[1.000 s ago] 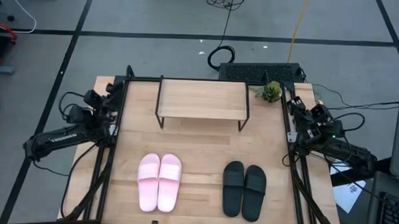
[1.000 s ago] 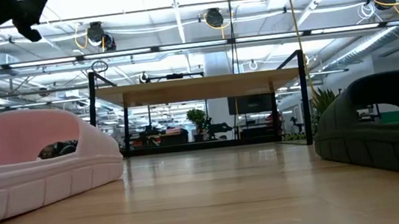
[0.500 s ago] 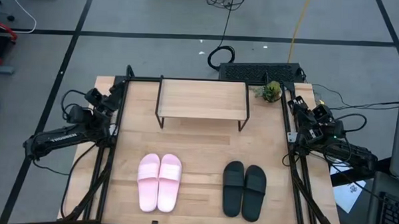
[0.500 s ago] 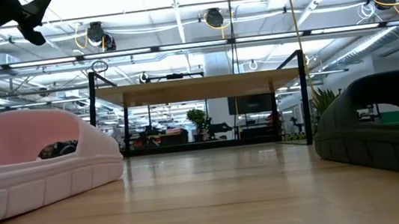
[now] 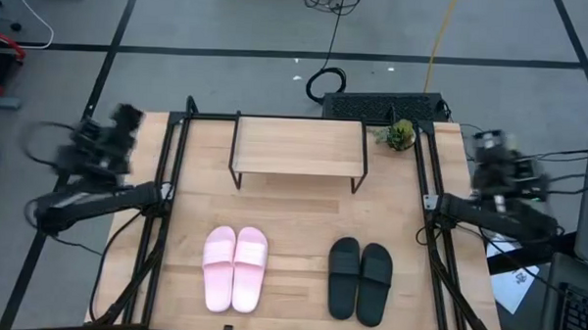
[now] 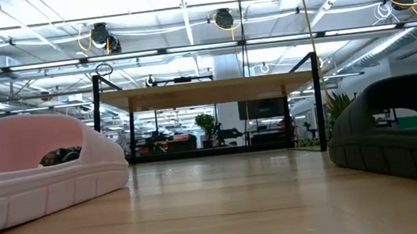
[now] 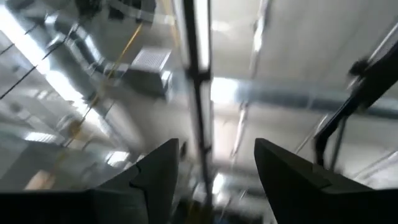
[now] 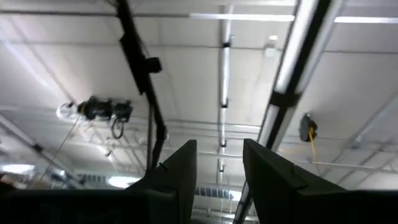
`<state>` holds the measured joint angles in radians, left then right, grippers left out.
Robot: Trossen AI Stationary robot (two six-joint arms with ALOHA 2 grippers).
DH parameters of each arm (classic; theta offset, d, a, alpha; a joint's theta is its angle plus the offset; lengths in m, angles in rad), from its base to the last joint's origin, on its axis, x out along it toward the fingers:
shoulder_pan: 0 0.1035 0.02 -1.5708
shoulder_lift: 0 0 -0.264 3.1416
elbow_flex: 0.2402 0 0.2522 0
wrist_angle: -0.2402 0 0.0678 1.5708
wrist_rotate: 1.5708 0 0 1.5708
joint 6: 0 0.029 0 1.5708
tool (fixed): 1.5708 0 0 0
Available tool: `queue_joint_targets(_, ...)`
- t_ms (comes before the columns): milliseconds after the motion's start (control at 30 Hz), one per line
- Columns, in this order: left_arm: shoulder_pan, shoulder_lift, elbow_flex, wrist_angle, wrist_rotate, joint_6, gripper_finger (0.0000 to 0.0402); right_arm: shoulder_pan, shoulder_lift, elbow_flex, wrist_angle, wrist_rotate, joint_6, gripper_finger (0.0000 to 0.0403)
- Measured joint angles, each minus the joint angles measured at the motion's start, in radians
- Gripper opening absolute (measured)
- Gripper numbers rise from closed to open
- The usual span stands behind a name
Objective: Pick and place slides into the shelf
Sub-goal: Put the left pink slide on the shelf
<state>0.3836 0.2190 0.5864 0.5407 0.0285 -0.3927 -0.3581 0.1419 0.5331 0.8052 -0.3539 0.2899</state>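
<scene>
From above I see both pink slides (image 5: pixel 233 269) lower left of centre on the desk (image 5: pixel 292 214), black slides (image 5: pixel 360 279) lower right, shelf (image 5: pixel 299 148) bare. Left tool (image 7: pixel 214 165) and right tool (image 8: pixel 219 162) gape, aimed ceilingward; descending blind could clip the shelf.

Right gripper (image 8: pixel 219 180) aimed upward at the ceiling (image 8: pixel 74 56): its two dark fingers (image 8: pixel 177 171) stand apart with empty space between them. Long light strips (image 8: pixel 305 43), a black beam (image 8: pixel 140 68) and hanging cable reels (image 8: pixel 99 109) cross the ceiling.
</scene>
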Motion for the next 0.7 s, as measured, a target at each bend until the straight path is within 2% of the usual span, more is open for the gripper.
queue_joint_targets(100,0.000,0.069,0.328,-0.524,-0.070,0.065,0.0214,0.000,0.107,0.255,-0.230,-0.093,-0.053,0.0121)
queue_joint_targets(167,0.000,0.142,0.527,-0.770,-0.093,0.066,0.0214,-0.001,0.204,0.428,-0.372,-0.152,-0.072,0.0121)
queue_joint_targets(267,0.000,0.250,0.786,-0.975,-0.072,0.063,0.0214,-0.001,0.367,0.674,-0.568,-0.239,-0.078,0.0121)
queue_joint_targets(367,0.005,0.341,0.987,-1.110,0.002,0.073,0.0214,-0.001,0.520,0.891,-0.829,-0.302,-0.050,0.0121)
queue_joint_targets(467,0.021,0.411,1.111,-1.254,0.031,0.068,0.0214,0.000,0.645,1.044,-1.175,-0.306,0.002,0.0121)
queue_joint_targets(567,0.050,0.455,1.151,-1.404,0.031,0.012,0.0214,0.000,0.733,1.101,-1.456,-0.305,0.028,0.0121)
queue_joint_targets(700,0.073,0.488,1.150,-1.622,0.021,-0.070,0.0214,0.002,0.784,1.060,-1.575,-0.305,0.049,0.0121)
